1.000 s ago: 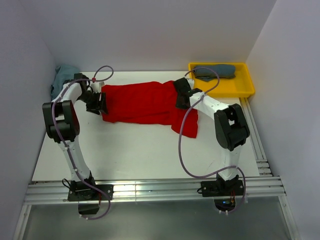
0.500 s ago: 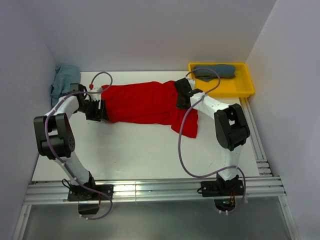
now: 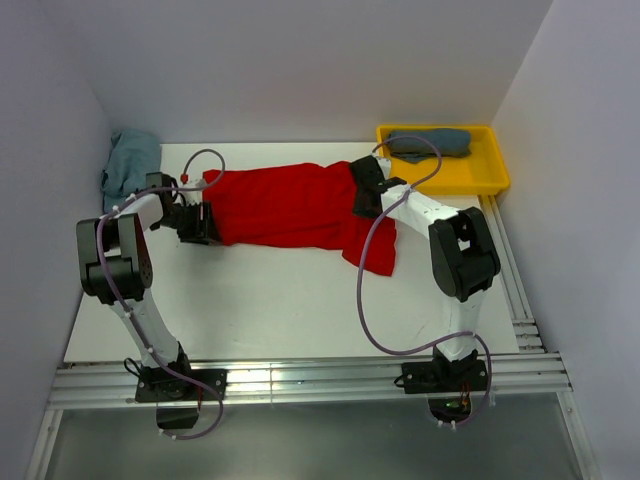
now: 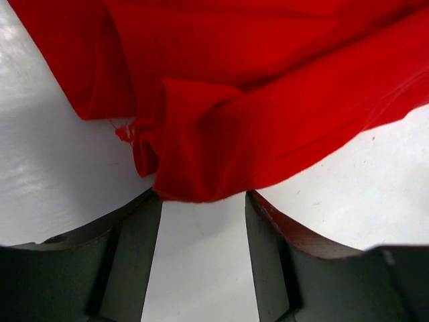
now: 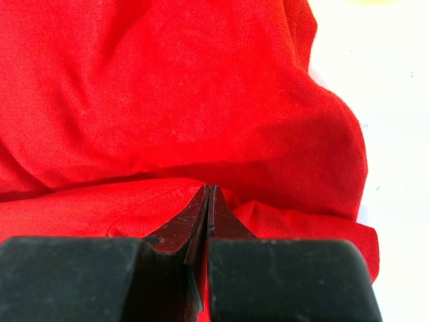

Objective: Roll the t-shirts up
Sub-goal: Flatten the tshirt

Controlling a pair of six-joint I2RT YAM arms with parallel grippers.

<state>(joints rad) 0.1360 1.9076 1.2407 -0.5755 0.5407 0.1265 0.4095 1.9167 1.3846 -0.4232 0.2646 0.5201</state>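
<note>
Noting shirt edges, free tabletop and jaw state

Red t-shirt (image 3: pixel 290 205) lies flat across the far half of the tabletop (image 3: pixel 270 300), long axis left to right. Its near edge runs roughly straight. At the right end a flap (image 3: pixel 376 250) hangs toward the near side, beside the right arm (image 3: pixel 455 250). Near of that edge the white tabletop shows bare down to the aluminium rail (image 3: pixel 300 378) where both bases sit. Left arm (image 3: pixel 115 265) stands folded close to the left wall. The right wall runs just past the yellow tray (image 3: pixel 497 178) in the far right corner.

Blue-grey t-shirt (image 3: pixel 432 143) lies bundled in the tray, apart from the red one. Teal t-shirt (image 3: pixel 130 165) is bunched in the far left corner against the wall, near the left arm's wrist and apart from the red t-shirt.

Left jaws: at the shirt's left end, low over the tabletop, standing open with a clear gap. In the left wrist view a folded lip of the red t-shirt (image 4: pixel 268 100) reaches just to the mouth of that gap. Nothing is clamped.

Right jaws: down on the shirt's right part, closed tip to tip. In the right wrist view the tips rest against the red t-shirt (image 5: pixel 167 100). Whether any cloth is nipped between them I cannot tell.
</note>
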